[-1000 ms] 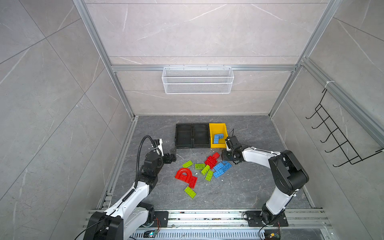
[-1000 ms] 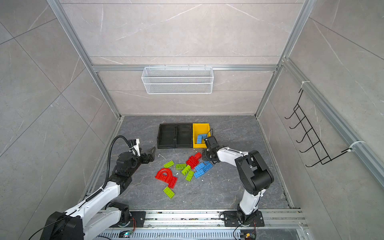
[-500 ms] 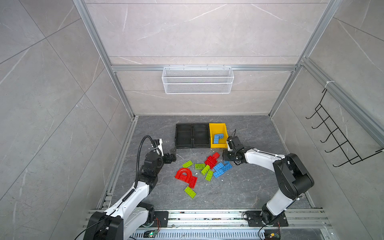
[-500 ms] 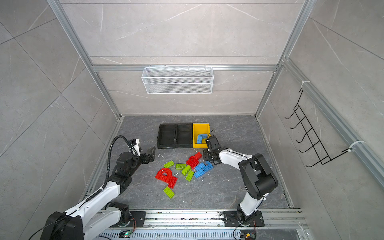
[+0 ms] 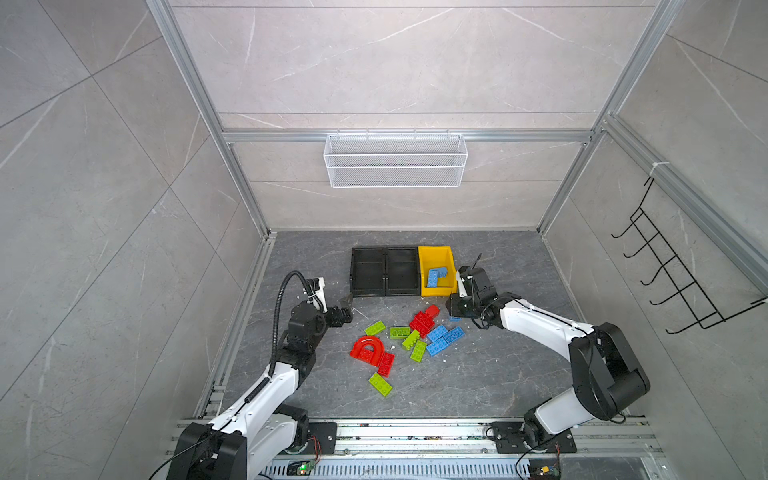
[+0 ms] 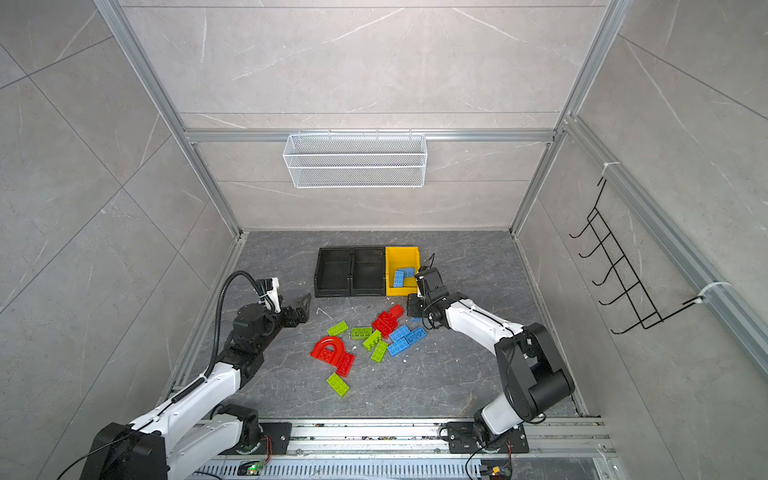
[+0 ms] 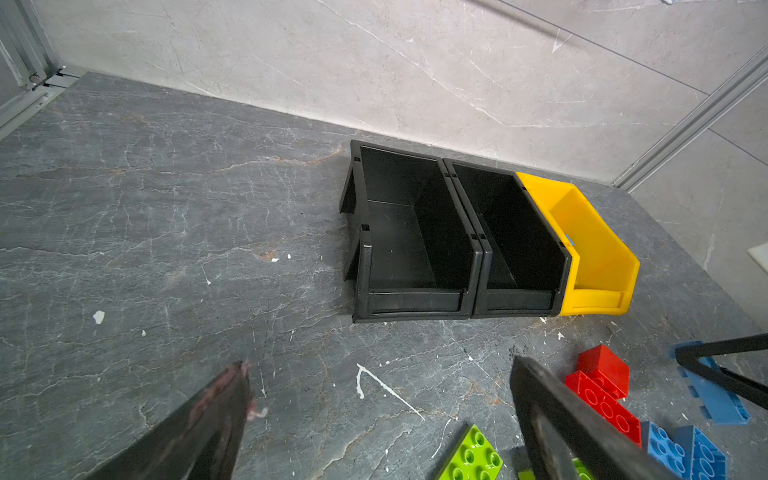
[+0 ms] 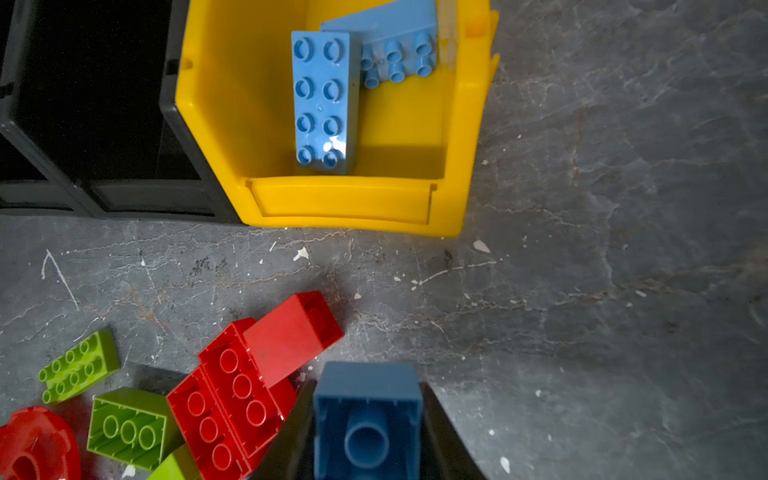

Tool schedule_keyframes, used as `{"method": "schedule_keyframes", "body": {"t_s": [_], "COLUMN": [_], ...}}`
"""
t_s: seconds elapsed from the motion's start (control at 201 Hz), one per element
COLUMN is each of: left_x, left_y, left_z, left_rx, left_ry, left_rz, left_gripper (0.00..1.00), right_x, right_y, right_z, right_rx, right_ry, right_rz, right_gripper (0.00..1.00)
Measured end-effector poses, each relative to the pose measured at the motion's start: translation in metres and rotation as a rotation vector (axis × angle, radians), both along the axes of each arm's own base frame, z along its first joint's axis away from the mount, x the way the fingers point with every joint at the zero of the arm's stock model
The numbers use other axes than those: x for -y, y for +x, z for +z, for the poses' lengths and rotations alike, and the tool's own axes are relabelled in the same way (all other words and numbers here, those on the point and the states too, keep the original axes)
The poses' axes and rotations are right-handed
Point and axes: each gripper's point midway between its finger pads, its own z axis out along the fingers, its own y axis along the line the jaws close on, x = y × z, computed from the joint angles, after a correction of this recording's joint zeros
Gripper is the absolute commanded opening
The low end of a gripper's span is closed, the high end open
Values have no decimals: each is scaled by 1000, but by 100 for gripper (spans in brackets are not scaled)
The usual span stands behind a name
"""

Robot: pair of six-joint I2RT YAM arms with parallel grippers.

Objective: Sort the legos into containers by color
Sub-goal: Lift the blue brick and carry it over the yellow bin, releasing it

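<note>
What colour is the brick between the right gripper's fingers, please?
Blue. The right wrist view shows the brick in the right gripper best.

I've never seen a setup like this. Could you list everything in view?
black bins: two, empty, side by side at the back.
yellow bin: one, right of the black pair.
blue bricks: two in the yellow bin; about three loose on the floor.
red bricks: about four, floor.
red arch: one, floor.
green bricks: five, floor.
wire basket: one, white, back wall.
hook rack: one, black, side wall.
left claw: open, empty.
right claw: closed on another blue brick.
</note>
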Motion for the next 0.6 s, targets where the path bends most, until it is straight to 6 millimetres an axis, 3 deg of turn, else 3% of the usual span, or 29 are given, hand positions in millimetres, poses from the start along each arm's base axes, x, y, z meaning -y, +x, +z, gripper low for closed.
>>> {"method": "schedule_keyframes", "body": {"t_s": [0.174,0.359,0.598], "left_x": [0,0,0], "left_y": [0,0,0], "left_z": [0,0,0], "left_rx": [-2,-2,-1], "left_ry": [0,0,1], "left_rz": [-1,-2,-1], "left_gripper": [100,100,100], "right_x": [-8,-24,-45], "right_y": [18,63,118], "right_z": [33,67,59], "right_rx": [63,159,179], "right_ry": [-3,-23,-51], "right_rz": [29,56,84], "right_gripper": [34,35,35]}}
